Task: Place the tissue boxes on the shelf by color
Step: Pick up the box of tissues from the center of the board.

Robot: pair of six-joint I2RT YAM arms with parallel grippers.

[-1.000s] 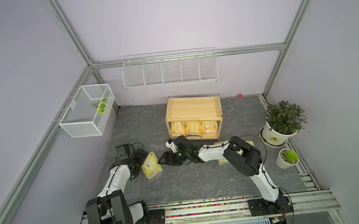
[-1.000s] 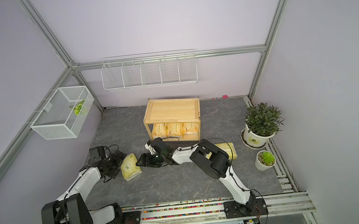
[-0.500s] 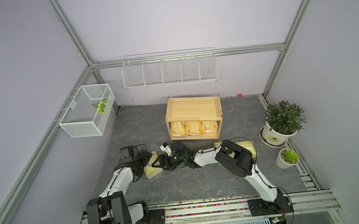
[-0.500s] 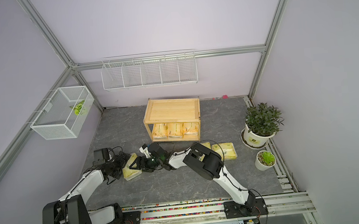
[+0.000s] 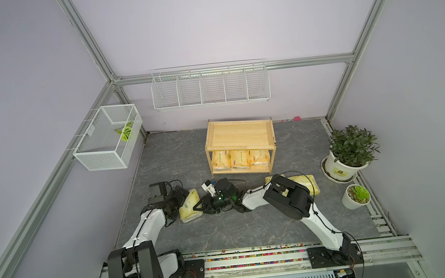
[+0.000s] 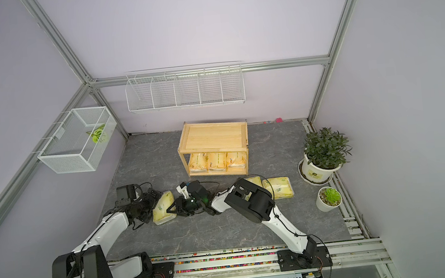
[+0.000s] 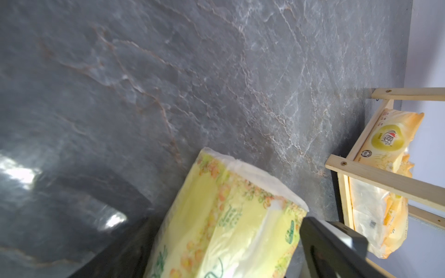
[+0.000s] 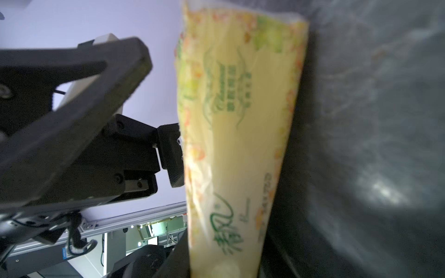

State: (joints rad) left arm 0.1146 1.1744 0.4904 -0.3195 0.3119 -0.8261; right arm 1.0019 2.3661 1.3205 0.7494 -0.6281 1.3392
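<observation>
A pale yellow-green tissue box (image 5: 191,200) (image 6: 164,205) stands tilted on the dark floor, front left of the shelf (image 5: 238,134). My right gripper (image 5: 197,205) (image 8: 224,264) is shut on its right end. My left gripper (image 5: 181,205) (image 7: 221,264) is open and straddles its left end, with one fingertip (image 8: 172,156) touching its face. Three orange tissue boxes (image 5: 239,158) (image 7: 390,137) fill the shelf's lower tier, and its top tray is bare. Two more yellow-green tissue boxes (image 5: 303,183) lie behind my right arm's elbow, one mostly hidden.
A large potted plant (image 5: 350,150) and a small succulent pot (image 5: 358,195) stand at the right edge. A white wire rack (image 5: 210,87) hangs on the back wall and a mesh basket (image 5: 108,137) on the left wall.
My right gripper was already at the yellow-green box's right end and has barely moved. The left gripper has edged further round the box's other end.
</observation>
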